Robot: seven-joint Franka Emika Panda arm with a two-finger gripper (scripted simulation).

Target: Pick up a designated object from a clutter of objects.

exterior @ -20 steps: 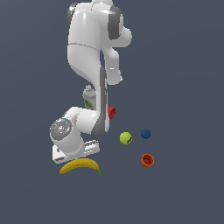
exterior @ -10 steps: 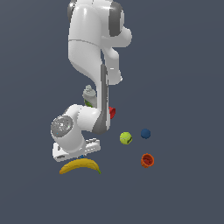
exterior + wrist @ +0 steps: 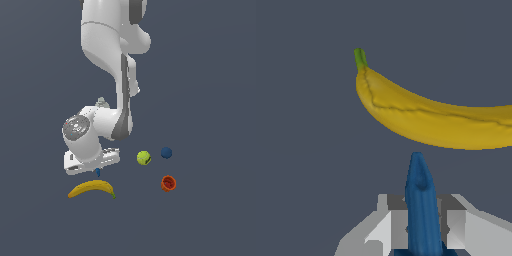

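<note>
Between my tool's [image 3: 423, 227] pads I'm gripping the tiny blue piece [image 3: 421, 205], closed on it, tip pointing at the banana [image 3: 431, 120].

We see flat, even light, no cast shadows or glare; both renders look soft and slightly blocky.

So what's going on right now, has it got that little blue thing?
Gripper down low, fingers either side of the small blue piece. Firm grasp unconfirmed. Banana lies close beside, not touching.
</note>
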